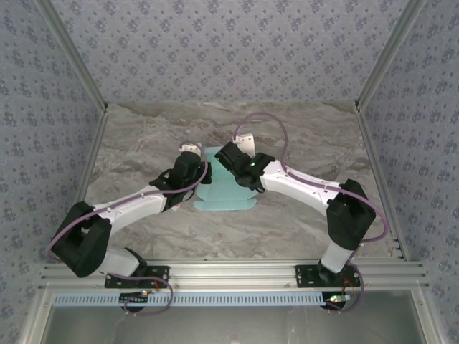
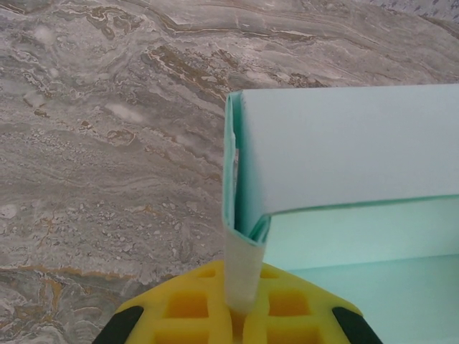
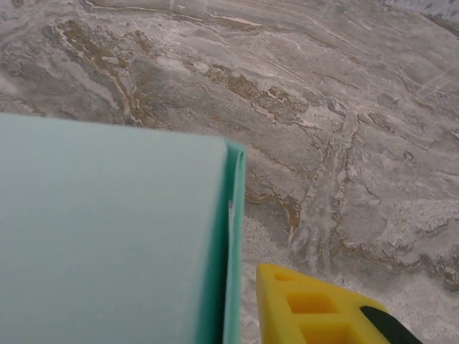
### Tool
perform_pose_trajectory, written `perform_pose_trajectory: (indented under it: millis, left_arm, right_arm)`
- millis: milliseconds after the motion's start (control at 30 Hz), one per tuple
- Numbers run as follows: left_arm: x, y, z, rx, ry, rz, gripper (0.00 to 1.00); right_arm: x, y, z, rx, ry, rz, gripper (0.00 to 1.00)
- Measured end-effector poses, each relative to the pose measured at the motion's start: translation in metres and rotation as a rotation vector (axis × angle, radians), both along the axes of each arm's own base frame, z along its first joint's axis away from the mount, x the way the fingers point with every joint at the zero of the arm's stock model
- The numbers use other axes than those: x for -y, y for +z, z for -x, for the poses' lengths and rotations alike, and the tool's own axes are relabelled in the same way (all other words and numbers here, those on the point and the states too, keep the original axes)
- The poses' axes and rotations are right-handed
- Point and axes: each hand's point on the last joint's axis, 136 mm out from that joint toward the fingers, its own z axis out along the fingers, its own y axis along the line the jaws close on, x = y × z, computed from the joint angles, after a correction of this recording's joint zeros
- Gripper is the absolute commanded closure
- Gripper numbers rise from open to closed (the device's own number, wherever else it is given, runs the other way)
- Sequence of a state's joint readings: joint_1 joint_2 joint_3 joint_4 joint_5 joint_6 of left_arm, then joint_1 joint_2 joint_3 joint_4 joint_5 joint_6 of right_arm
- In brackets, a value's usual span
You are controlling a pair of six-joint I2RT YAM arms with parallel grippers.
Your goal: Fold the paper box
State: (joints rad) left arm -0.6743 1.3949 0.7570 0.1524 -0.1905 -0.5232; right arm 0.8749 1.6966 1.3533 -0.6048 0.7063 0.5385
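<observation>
The paper box (image 1: 224, 192) is pale turquoise card lying mid-table between the two arms, with its far walls folded up. My left gripper (image 1: 191, 166) is at the box's left side. In the left wrist view its yellow fingers (image 2: 188, 304) are shut on a folded corner flap of the paper box (image 2: 344, 143). My right gripper (image 1: 233, 159) is over the box's far right corner. In the right wrist view one yellow finger (image 3: 315, 308) stands a small gap away from the upright wall of the paper box (image 3: 107, 236). The wall hides the other finger.
The marble-patterned table top (image 1: 308, 150) spreads around the box. Patterned walls (image 1: 229, 50) close off the back and sides. An aluminium rail (image 1: 237, 272) with both arm bases runs along the near edge.
</observation>
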Motion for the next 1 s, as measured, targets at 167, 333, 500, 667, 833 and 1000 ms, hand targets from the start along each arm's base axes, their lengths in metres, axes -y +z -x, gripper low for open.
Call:
perform_pose_trajectory:
  millis: [167, 333, 500, 667, 833, 1000]
  left_arm:
    - [-0.001, 0.0, -0.001, 0.003, 0.005, -0.005, 1.0]
    - [-0.002, -0.001, -0.001, 0.004, 0.006, -0.012, 1.0]
    - [-0.003, -0.005, -0.001, -0.003, 0.008, -0.024, 1.0]
    - [-0.005, -0.015, 0.0, -0.026, 0.004, -0.06, 1.0]
    - [-0.011, -0.028, -0.004, -0.072, -0.002, -0.101, 1.0]
    - [-0.022, -0.04, -0.004, -0.148, -0.034, -0.131, 1.0]
  right_arm:
    - [-0.007, -0.001, 0.0, -0.011, 0.028, -0.039, 0.59]
    - [-0.015, -0.001, 0.003, -0.028, 0.064, -0.076, 0.41]
    - [-0.017, 0.011, 0.009, -0.021, 0.096, -0.133, 0.35]
    - [-0.014, 0.036, 0.021, 0.003, 0.141, -0.203, 0.35]
    - [-0.008, 0.068, 0.028, 0.048, 0.186, -0.257, 0.34]
    - [0.015, 0.077, 0.021, 0.061, 0.17, -0.278, 0.34]
